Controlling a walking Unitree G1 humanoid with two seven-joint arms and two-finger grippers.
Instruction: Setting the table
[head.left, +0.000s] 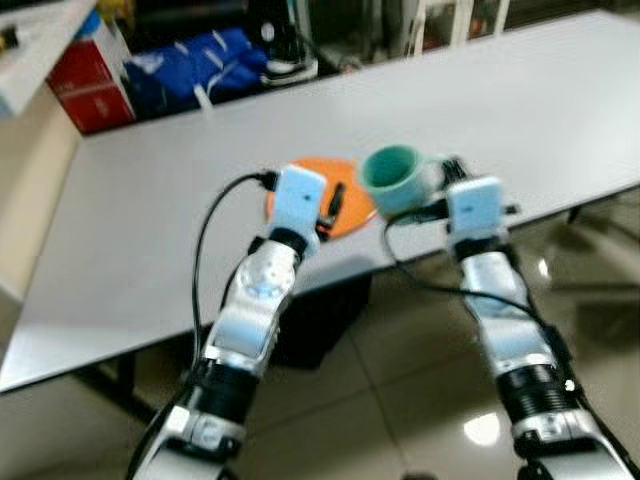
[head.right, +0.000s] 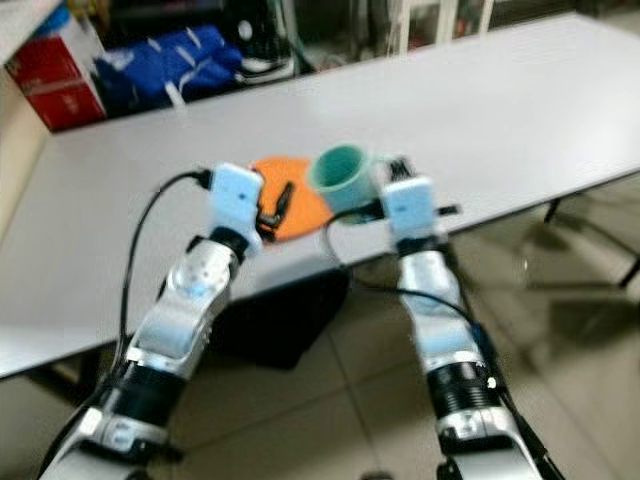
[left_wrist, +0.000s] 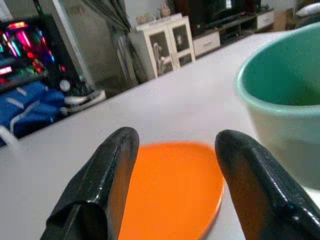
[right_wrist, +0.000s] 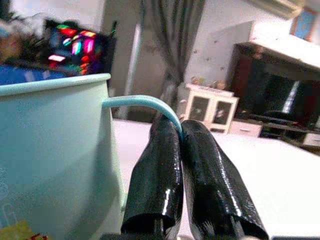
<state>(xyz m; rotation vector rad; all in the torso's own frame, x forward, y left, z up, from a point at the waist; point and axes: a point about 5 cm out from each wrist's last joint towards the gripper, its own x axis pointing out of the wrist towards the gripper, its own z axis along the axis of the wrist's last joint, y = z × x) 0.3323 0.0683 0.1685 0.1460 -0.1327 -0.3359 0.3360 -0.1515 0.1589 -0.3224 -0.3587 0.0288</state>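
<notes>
right gripper (right_wrist: 181, 131): fingers pinch mug (head.left: 390, 178) handle | left gripper (left_wrist: 175, 165): fingers apart over orange plate (left_wrist: 170, 185)

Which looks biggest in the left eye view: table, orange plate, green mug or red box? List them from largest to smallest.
1. Table.
2. Orange plate, partly hidden by the left gripper.
3 and 4. Green mug, held by the right gripper, and red box look alike; the box is farther and cropped, so unsure.

Both arms fwd: left gripper (left_wrist: 172, 185) jaws apart, right gripper (right_wrist: 181, 170) jaws pinched (tight).
</notes>
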